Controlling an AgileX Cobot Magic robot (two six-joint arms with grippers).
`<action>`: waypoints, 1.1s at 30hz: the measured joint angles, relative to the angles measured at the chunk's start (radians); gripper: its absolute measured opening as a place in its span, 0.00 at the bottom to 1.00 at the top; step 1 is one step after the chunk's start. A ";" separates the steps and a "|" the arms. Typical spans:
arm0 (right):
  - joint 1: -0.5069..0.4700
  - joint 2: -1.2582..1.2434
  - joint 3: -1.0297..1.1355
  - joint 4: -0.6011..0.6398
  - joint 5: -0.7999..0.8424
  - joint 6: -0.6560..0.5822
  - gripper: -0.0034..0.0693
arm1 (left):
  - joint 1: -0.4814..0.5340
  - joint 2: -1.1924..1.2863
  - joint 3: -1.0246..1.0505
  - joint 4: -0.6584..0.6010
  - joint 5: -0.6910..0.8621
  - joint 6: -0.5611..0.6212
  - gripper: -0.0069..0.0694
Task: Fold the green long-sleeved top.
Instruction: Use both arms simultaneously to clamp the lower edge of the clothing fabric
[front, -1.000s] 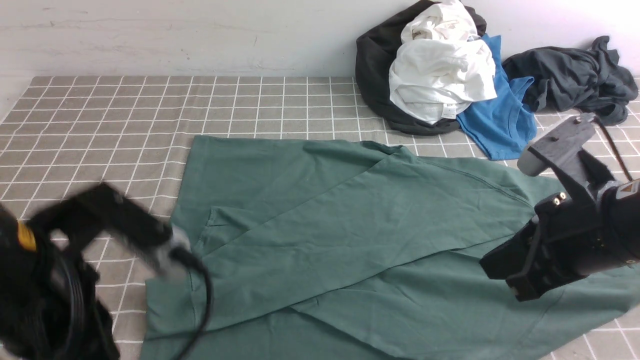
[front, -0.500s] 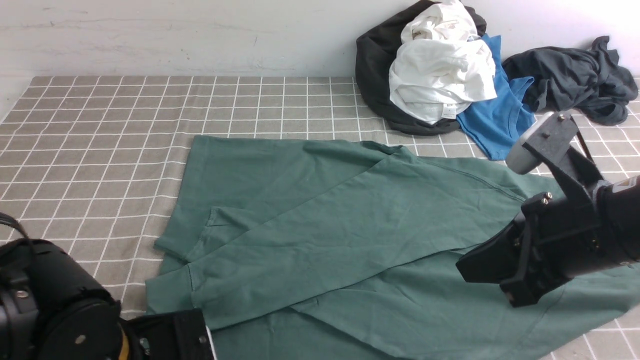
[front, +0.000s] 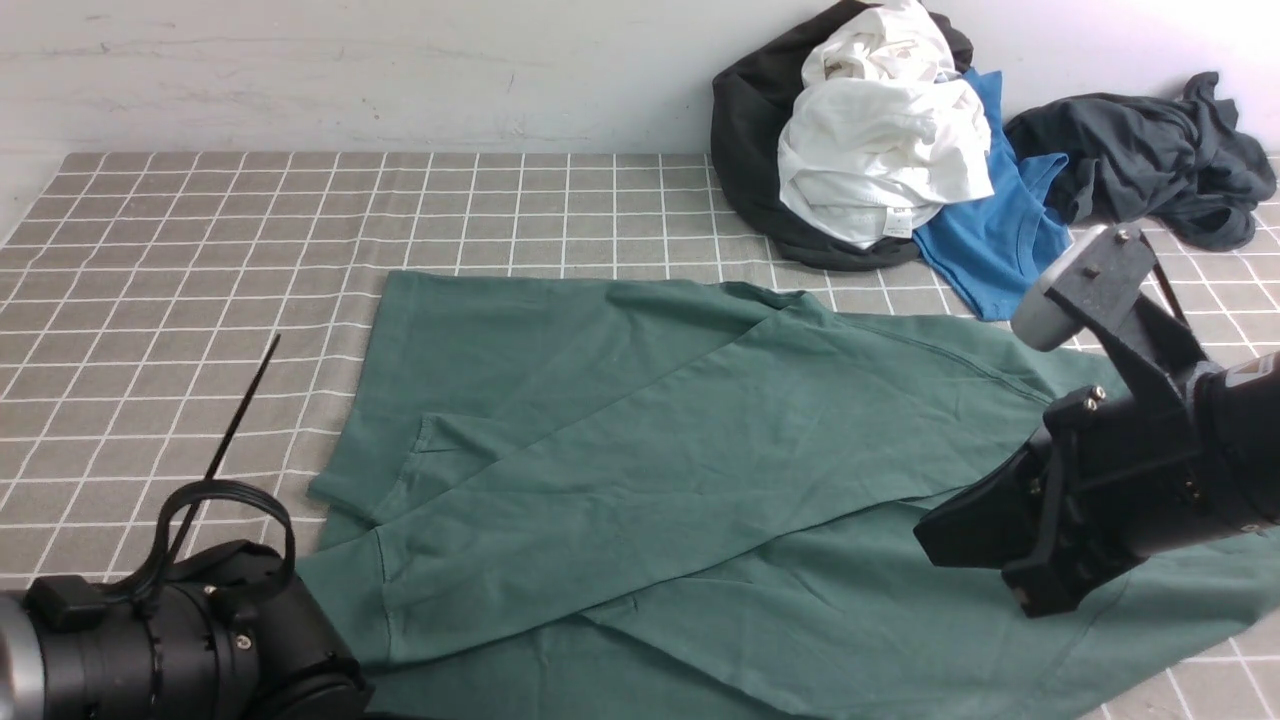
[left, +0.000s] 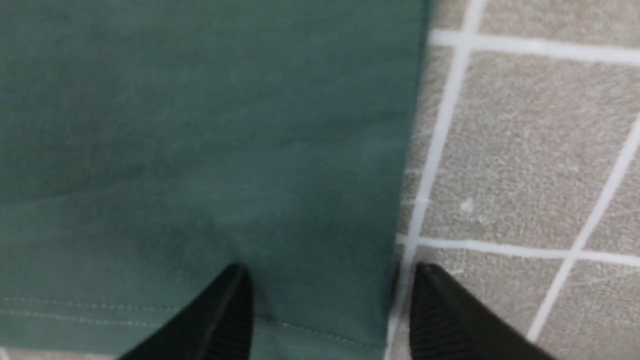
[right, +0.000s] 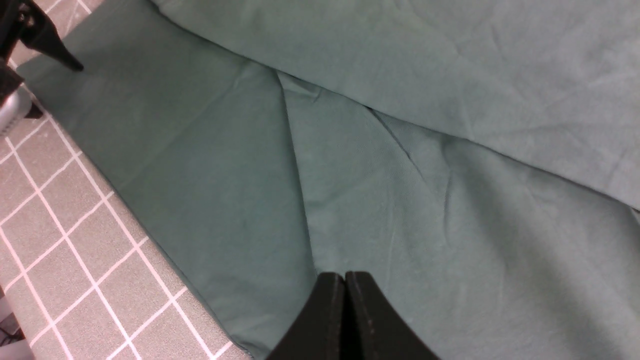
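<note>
The green long-sleeved top (front: 700, 440) lies spread flat on the chequered cloth, with both sleeves folded diagonally across the body. My left arm (front: 190, 640) is low at the front left corner of the top; its fingers are hidden in the front view. In the left wrist view my left gripper (left: 327, 280) is open and straddles the top's hem corner (left: 320, 300), one finger over fabric, one over cloth. My right gripper (front: 930, 545) is shut and empty, well above the top's right part. It also shows in the right wrist view (right: 345, 276).
A pile of clothes lies at the back right against the wall: a black garment (front: 745, 140), a white one (front: 880, 150), a bright blue T-shirt (front: 1000, 245) and a charcoal-grey garment (front: 1140, 160). The grey chequered tablecloth (front: 200, 250) is bare at the left.
My left arm has swung from raised at the far left down to the top's front left corner. My right gripper moved a little left, then held still.
</note>
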 joint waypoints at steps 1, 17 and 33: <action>0.000 0.000 0.000 0.000 -0.002 0.000 0.03 | -0.002 -0.001 0.003 0.004 0.000 -0.008 0.51; 0.000 -0.177 0.001 -0.150 -0.034 -0.010 0.03 | -0.021 -0.302 -0.054 0.159 0.143 -0.333 0.09; 0.000 0.086 0.179 -0.618 -0.101 -0.018 0.51 | 0.140 -0.441 -0.054 0.050 0.142 -0.344 0.10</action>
